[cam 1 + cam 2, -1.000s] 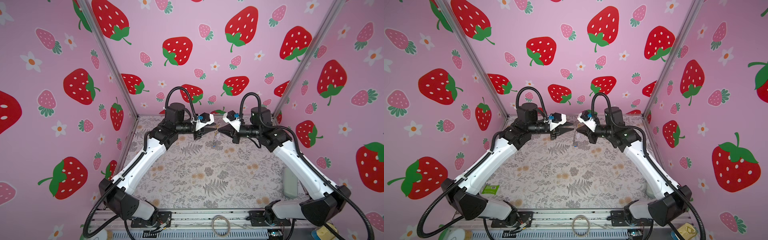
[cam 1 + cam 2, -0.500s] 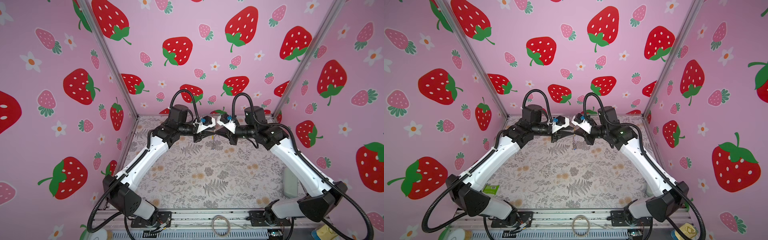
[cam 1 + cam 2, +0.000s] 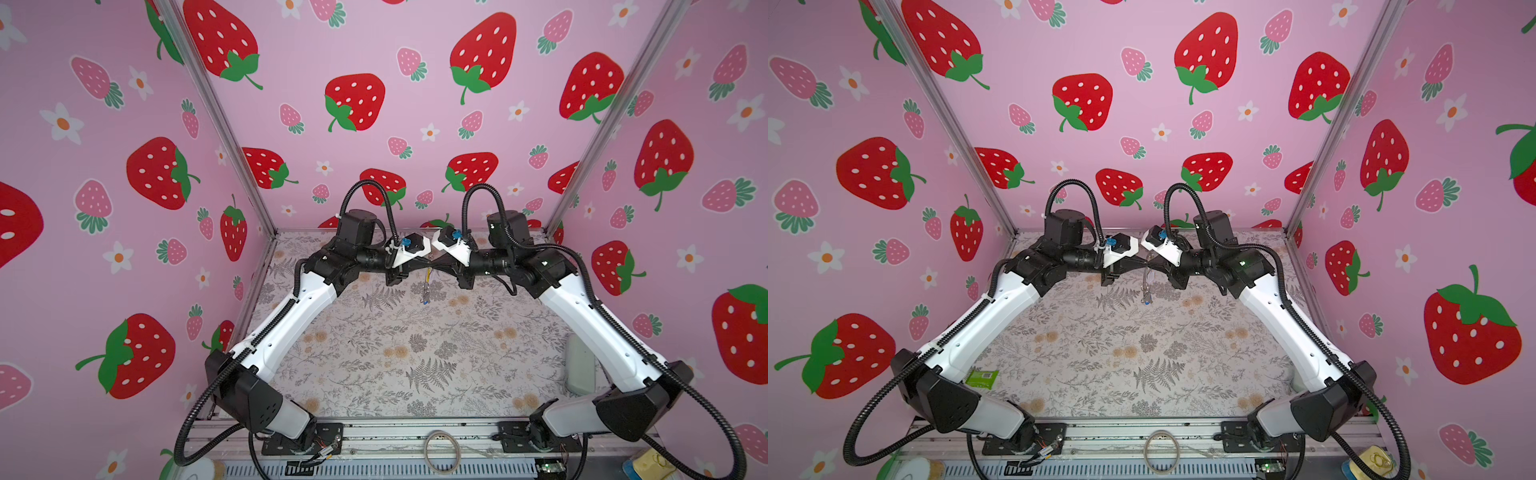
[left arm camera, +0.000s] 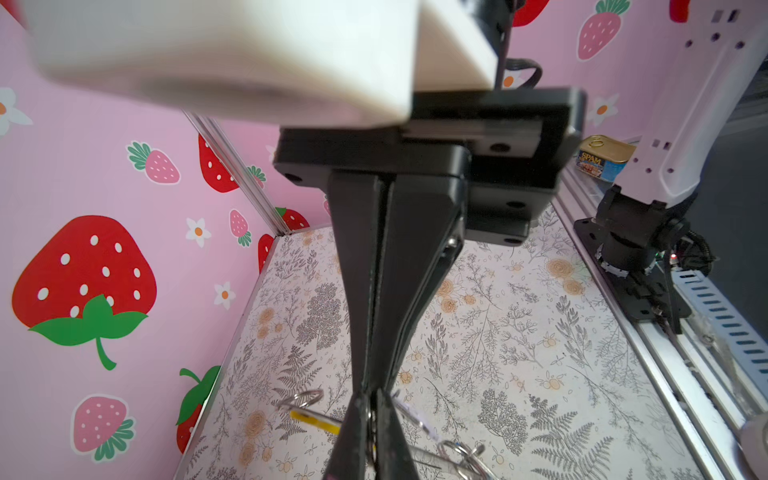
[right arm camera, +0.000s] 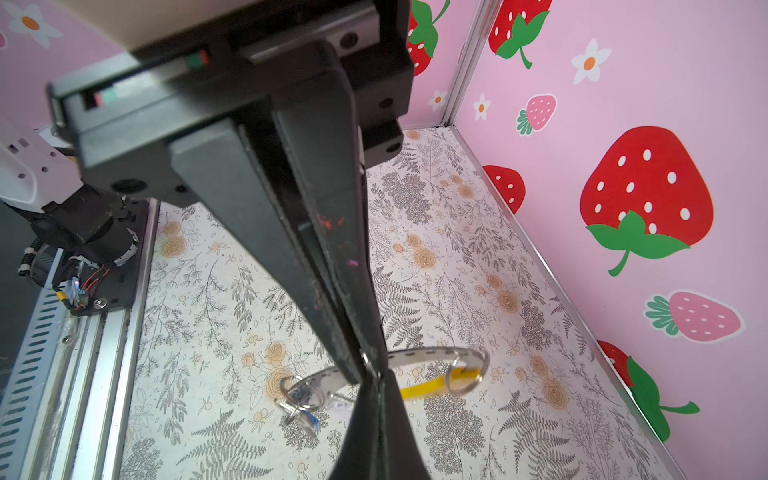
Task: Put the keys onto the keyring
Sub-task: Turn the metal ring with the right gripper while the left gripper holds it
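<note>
Desk [image 3: 374, 353]: floral-papered.
Left claw [image 5: 363, 368], right claw [image 4: 371, 388]: each pressed shut on the keyring [image 5: 415, 356], met tip to tip above the desk.
Keyring: held clear of the desk, keys [image 5: 308, 417] dangled beneath.
Firm, untwisted pinches are advised.

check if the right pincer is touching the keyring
Touching. The right wrist view shows the right pincer closed on the grey band of the keyring, which runs out on both sides of its tips.
</note>
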Action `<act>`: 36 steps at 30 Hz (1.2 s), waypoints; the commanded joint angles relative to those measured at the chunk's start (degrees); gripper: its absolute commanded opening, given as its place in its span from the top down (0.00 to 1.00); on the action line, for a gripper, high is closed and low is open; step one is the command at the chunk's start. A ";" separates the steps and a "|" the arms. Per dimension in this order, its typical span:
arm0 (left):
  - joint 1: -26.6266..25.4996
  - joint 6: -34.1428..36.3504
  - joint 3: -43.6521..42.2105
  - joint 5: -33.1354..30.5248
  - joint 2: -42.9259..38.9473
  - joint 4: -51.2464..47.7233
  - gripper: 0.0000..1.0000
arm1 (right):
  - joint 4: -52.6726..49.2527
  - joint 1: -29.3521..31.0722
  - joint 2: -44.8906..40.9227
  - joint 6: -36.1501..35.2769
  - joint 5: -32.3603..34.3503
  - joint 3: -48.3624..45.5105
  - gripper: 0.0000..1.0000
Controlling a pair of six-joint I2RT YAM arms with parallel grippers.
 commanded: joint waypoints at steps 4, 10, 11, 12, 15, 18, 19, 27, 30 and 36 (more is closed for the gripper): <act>0.00 0.97 2.19 2.54 0.23 -0.44 1.00 | 1.56 0.16 -1.09 -0.63 -0.15 0.59 0.90; 0.34 -5.75 -1.42 4.25 -2.06 9.49 1.00 | 6.87 -1.02 -4.72 1.57 2.21 -5.85 0.74; 0.30 -6.43 -1.64 4.47 -2.20 10.43 1.00 | 8.05 -1.32 -5.12 2.42 1.35 -6.64 0.74; 0.36 -7.09 -1.92 4.60 -2.40 11.37 1.00 | 8.98 -1.53 -5.52 3.46 0.25 -7.20 0.74; 0.38 -8.61 -2.57 4.95 -2.75 13.56 1.00 | 10.89 -1.85 -5.89 5.07 -0.97 -8.30 0.74; 0.31 -10.56 -3.42 5.37 -2.94 16.29 1.00 | 12.16 -1.83 -5.63 5.70 -2.34 -8.50 0.75; 0.31 -11.44 -3.85 5.58 -3.02 17.51 1.00 | 12.52 -1.82 -5.52 5.86 -3.06 -8.51 0.76; 0.03 -19.20 -8.18 4.75 -3.60 29.20 1.00 | 14.50 -1.82 -4.86 6.75 -4.81 -8.59 0.88; -0.14 -21.39 -9.43 3.18 -3.66 32.91 1.00 | 16.14 -1.82 -5.45 7.81 -5.68 -9.27 0.90; -0.86 -25.94 -12.28 0.84 -4.08 41.36 1.00 | 16.72 -1.82 -5.27 8.31 -6.26 -10.43 0.93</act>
